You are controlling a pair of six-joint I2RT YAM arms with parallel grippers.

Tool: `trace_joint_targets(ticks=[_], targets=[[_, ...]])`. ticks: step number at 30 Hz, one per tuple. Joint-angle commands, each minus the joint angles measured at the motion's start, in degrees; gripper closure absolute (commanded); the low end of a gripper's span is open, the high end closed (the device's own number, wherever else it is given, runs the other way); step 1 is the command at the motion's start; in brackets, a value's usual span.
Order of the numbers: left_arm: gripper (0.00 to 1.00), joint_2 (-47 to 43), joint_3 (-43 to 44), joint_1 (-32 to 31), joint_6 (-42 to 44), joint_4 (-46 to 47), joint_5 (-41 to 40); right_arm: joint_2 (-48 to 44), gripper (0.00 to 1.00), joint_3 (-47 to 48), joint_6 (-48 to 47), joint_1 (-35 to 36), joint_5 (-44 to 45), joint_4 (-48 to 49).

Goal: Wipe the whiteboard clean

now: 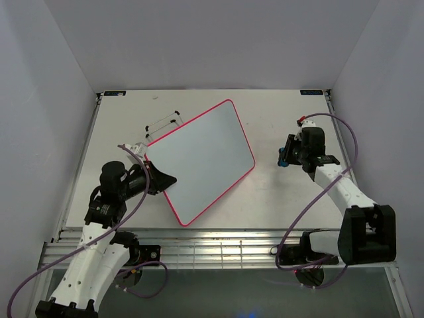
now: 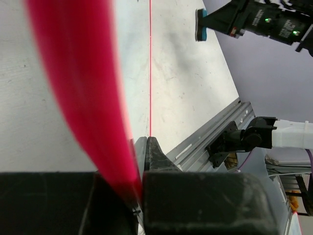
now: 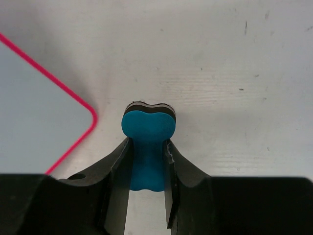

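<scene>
- The whiteboard (image 1: pixel 202 159) sits mid-table, turned at a slant. One corner points toward the far wall and one toward the arm bases.
- Its thin pink-red frame runs unbroken round all four rounded corners, and the face inside is plain pale grey.
- The left gripper (image 1: pixel 165 180) is clenched on the board's left edge, a little above the near corner. In the left wrist view the pink rim runs, blurred, straight down between the fingers (image 2: pixel 152 152).
- The board is tipped up off the table (image 1: pixel 278 119) at its left edge.
- The board's near corner comes close to the aluminium rail (image 1: pixel 218 242) along the table's front.
- A black wire stand (image 1: pixel 163 124) is just behind the board's far-left edge.
- The right gripper (image 3: pixel 148 143) is closed around the waist of a blue bone-shaped eraser (image 3: pixel 148 125), whose rounded end sticks out past the fingertips.
- The eraser is held to the right of the board, apart from it. The right wrist view shows bare table between it and the nearest rounded corner of the board.
- There is open tabletop to the right of the board and along the far strip behind it.
</scene>
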Motion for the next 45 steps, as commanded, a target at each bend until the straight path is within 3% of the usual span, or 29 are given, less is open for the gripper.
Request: trace_joint_targets(ticks=[1, 9, 14, 18, 23, 26, 29, 32, 35, 41, 45], targets=[[1.00, -3.47, 4.24, 0.08, 0.60, 4.44, -1.00, 7.13, 0.89, 5.20, -2.34, -0.37, 5.14, -3.39], [1.00, -7.17, 11.01, 0.08, -0.81, 4.38, 3.23, 22.79, 0.70, 12.41, -1.99, -0.37, 7.96, -6.99], [1.00, -5.68, 15.57, -0.01, 2.70, -0.03, -2.46, 25.61, 0.51, 12.94, -2.16, -0.37, 7.61, -6.73], [1.00, -2.17, 19.18, -0.01, 4.64, -5.21, -9.94, 25.61, 0.43, 15.05, -1.99, -0.37, 7.34, -9.01], [1.00, 2.05, 20.94, -0.01, 4.99, -2.33, -13.55, 17.80, 0.40, 13.99, -1.64, -0.37, 8.14, -11.46], [1.00, 5.73, 22.70, -0.01, 5.25, 4.07, -16.28, 9.46, 0.39, 11.82, -0.94, -0.37, 6.47, -12.27], [1.00, 12.22, 26.39, 0.08, 8.15, 11.44, -16.02, 0.41, 0.25, 9.52, -1.37, -0.37, -0.09, -12.01], [1.00, 17.68, 30.43, 0.17, 12.11, 19.87, -14.00, -8.47, 0.17, 6.36, -1.72, -0.28, -5.55, -12.10], [1.00, 21.56, 33.24, 0.61, 14.21, 27.36, -10.05, -15.86, 0.14, 2.49, -1.81, -0.28, -8.12, -11.13], [1.00, 33.52, 39.92, 3.15, 24.14, 28.43, -2.41, -21.67, 0.12, 0.29, -3.57, -0.28, -12.59, -11.22], [1.00, 37.12, 41.78, 14.97, 19.42, 34.31, 8.57, -23.52, 0.11, 0.02, -4.10, -0.28, -15.15, -10.34]])
